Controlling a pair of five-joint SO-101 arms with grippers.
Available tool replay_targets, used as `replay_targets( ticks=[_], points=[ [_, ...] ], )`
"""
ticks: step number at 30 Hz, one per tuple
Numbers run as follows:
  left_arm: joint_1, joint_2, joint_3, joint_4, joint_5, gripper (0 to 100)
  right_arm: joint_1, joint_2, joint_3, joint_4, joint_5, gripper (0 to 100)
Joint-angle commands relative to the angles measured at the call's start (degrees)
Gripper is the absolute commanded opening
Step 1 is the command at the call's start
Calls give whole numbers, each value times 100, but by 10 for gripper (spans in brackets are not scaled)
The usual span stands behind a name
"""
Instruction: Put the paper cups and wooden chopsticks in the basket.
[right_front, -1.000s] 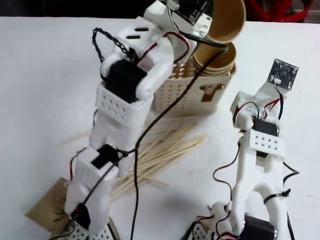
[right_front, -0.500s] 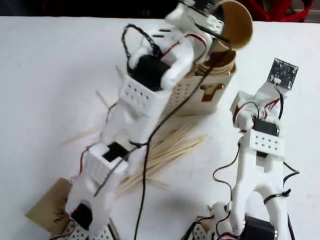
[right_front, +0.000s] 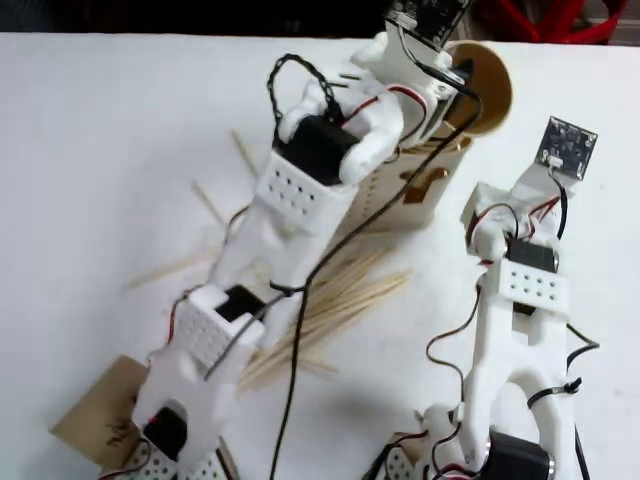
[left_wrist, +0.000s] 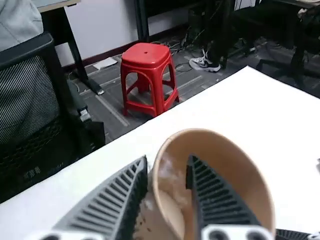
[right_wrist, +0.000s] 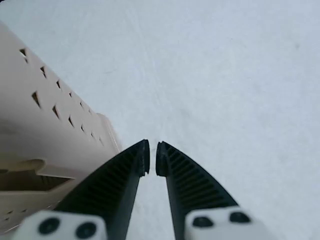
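I see L gripper (left_wrist: 167, 167) clamped on paper cup (left_wrist: 235, 170) rim, one finger inside, one outside; cup is tipped, up by far corner of basket (right_front: 445, 205). R gripper (right_wrist: 152, 159) is empty, jaws nearly touching, just beside basket. Wooden chopsticks (right_front: 345, 300) lie scattered on table (right_front: 100, 120) nr basket.

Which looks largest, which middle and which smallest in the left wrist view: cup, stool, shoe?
Largest: cup, though it is nearest the camera, which inflates it.
Middle: stool.
Smallest: shoe.

overhead and close right-wrist cameras share the basket (right_wrist: 45, 140).
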Motion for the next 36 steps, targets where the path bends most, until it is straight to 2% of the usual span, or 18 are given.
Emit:
replay_targets(
  ticks=[1,7,10,17,22,25,33,36],
  points=[
    [-488,-154,-62,26,79,143,-13,-119,-62,-101,62,42],
    [-1147,-31,-53,26,413,146,-13,-119,-62,-101,62,42],
    [-1191,-127,-70,35,448,146,-13,-119,-62,-101,62,42],
    [-549,-303,0,193,413,146,-13,-119,-62,-101,62,42],
    [75,-84,-26,642,-571,143,-13,-119,-53,-101,62,42],
    [312,171,-9,985,-712,143,-13,-119,-53,-101,62,42],
    [303,1182,-123,1125,-721,142,-13,-119,-53,-101,62,42],
    [321,1174,-686,1240,-703,142,-13,-119,-62,-101,62,42]
  ],
)
